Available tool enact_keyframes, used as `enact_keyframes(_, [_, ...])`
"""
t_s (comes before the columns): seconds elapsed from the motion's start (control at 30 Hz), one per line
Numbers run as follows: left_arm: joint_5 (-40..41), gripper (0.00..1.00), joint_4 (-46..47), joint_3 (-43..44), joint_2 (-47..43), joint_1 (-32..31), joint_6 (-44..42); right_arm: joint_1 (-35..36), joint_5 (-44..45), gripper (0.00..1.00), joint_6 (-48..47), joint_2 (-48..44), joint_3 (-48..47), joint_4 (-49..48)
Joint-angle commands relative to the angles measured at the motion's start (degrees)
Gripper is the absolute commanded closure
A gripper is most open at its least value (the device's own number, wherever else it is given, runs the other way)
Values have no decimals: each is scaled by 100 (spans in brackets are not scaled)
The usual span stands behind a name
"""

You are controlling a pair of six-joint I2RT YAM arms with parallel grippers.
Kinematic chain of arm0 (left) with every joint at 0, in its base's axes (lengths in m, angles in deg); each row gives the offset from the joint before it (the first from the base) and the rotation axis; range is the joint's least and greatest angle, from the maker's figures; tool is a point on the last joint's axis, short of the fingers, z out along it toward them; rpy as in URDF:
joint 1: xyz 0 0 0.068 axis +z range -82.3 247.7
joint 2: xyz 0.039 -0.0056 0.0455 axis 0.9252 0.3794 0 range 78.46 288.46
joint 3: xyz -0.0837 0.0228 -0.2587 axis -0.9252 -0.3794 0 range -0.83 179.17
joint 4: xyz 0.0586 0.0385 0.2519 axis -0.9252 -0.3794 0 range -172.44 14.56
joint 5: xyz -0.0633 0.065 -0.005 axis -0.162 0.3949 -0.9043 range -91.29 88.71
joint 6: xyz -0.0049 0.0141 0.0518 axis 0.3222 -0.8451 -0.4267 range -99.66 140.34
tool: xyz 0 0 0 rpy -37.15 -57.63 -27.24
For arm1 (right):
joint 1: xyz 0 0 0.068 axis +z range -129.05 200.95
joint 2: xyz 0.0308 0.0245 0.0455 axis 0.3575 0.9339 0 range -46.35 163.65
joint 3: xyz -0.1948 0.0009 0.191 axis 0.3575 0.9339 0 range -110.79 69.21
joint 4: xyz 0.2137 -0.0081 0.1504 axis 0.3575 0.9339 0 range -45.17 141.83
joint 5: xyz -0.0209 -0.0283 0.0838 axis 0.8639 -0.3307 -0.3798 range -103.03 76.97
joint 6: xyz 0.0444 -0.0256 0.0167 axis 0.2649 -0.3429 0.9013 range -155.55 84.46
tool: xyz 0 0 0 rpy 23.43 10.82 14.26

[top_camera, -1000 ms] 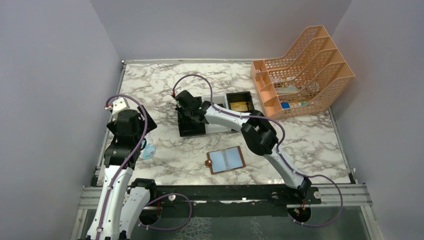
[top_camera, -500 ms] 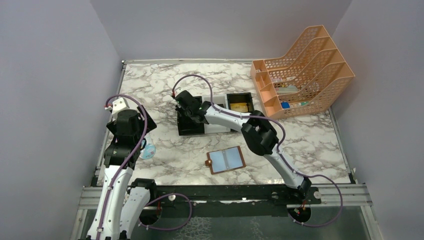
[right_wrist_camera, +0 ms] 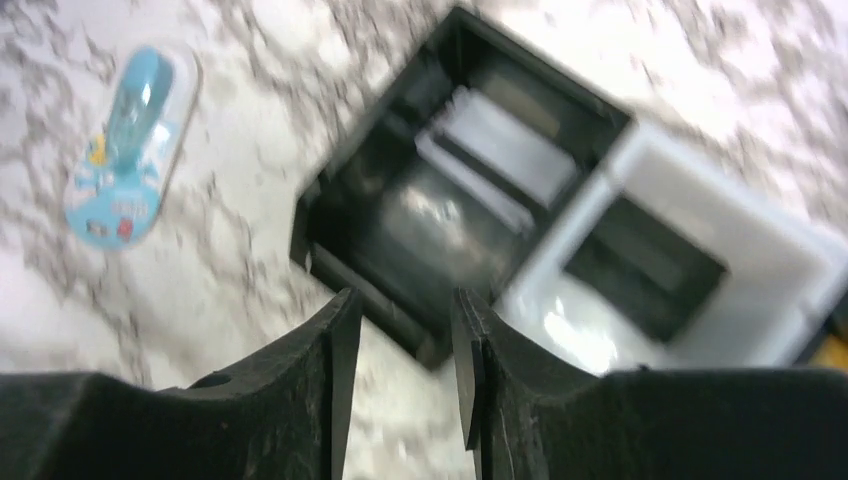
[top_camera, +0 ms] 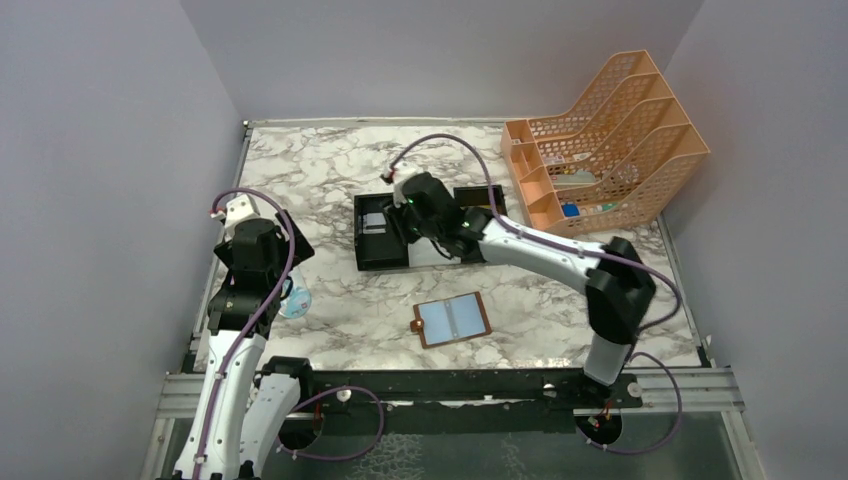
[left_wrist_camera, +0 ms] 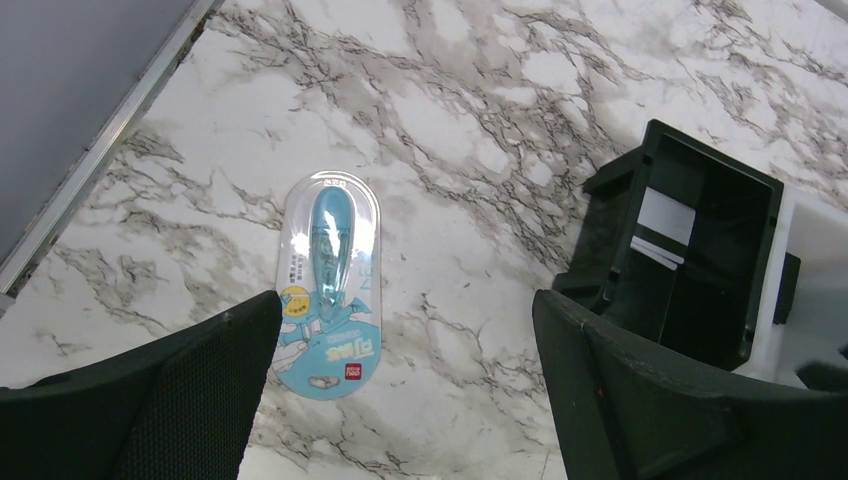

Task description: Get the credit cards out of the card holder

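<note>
The card holder (top_camera: pixel 452 320) lies open and flat on the marble, brown rim up and pale blue pockets showing, with no card visible in it. A pale grey credit card (top_camera: pixel 374 222) (left_wrist_camera: pixel 665 215) rests in the left black compartment of the tray (top_camera: pixel 384 262). My right gripper (top_camera: pixel 403 220) (right_wrist_camera: pixel 405 300) hovers over the tray's middle, its jaws apart and empty; the view is blurred. The tray's right compartment is mostly hidden behind that arm. My left gripper (top_camera: pixel 283 288) (left_wrist_camera: pixel 405 310) hangs wide open over the table's left side, holding nothing.
A blue pen in a blister pack (top_camera: pixel 297 303) (left_wrist_camera: pixel 330 285) lies under the left gripper. A small dark block (right_wrist_camera: pixel 645 265) sits in the tray's white middle compartment (right_wrist_camera: pixel 700 210). An orange mesh file rack (top_camera: pixel 600 145) stands at the back right.
My right gripper has opened and swung right from over the left black compartment, the elbow moving out to the right. The pale grey card now shows in that compartment. The left arm stayed still.
</note>
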Motion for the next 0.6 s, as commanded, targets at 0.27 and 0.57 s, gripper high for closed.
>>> enact_keyframes(0.27, [-2759, 1, 980, -304, 148, 22, -505, -13, 1051, 51, 1605, -3664, 4573, -363])
enact_keyframes(0.57, [-4673, 7, 1648, -746, 114, -504, 484, -426, 264, 42, 2037, -4779, 5641, -372])
